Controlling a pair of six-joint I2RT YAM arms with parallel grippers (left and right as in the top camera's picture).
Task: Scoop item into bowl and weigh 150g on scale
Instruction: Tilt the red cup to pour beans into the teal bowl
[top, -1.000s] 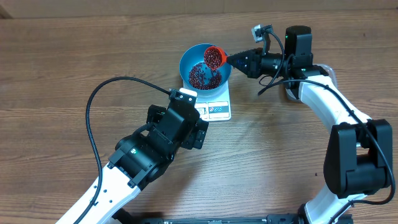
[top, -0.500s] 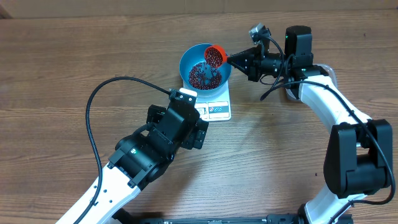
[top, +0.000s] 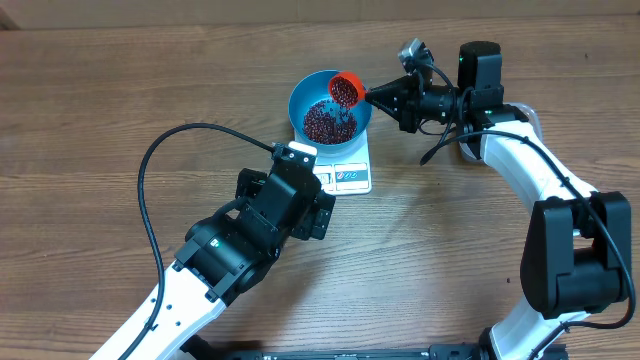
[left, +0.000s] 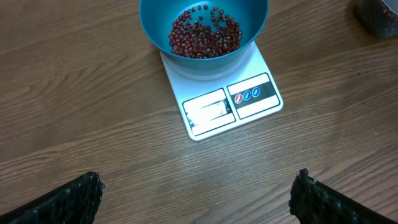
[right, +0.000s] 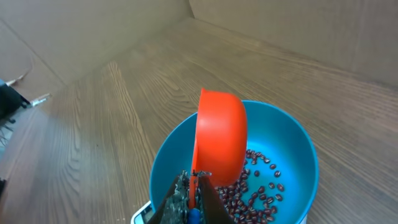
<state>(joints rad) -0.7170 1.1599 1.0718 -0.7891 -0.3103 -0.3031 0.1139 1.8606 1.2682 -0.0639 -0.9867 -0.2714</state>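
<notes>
Overhead, the beans (top: 325, 122) lie in a loose heap in the bowl (top: 297, 104). The bowl stands on the scale (top: 350, 178) and covers its far part, so only the display panel shows, at the edge toward the left arm. An orange scoop (top: 346, 88) hangs tilted over the bowl's right rim, with beans visible in its cup. The right jaws are clenched on the scoop's handle, reaching in from the right. The left jaws stand released and wide, empty, above the tabletop (top: 120, 100) just short of the scale. In the right wrist view the cup is tipped on its side above the beans.
</notes>
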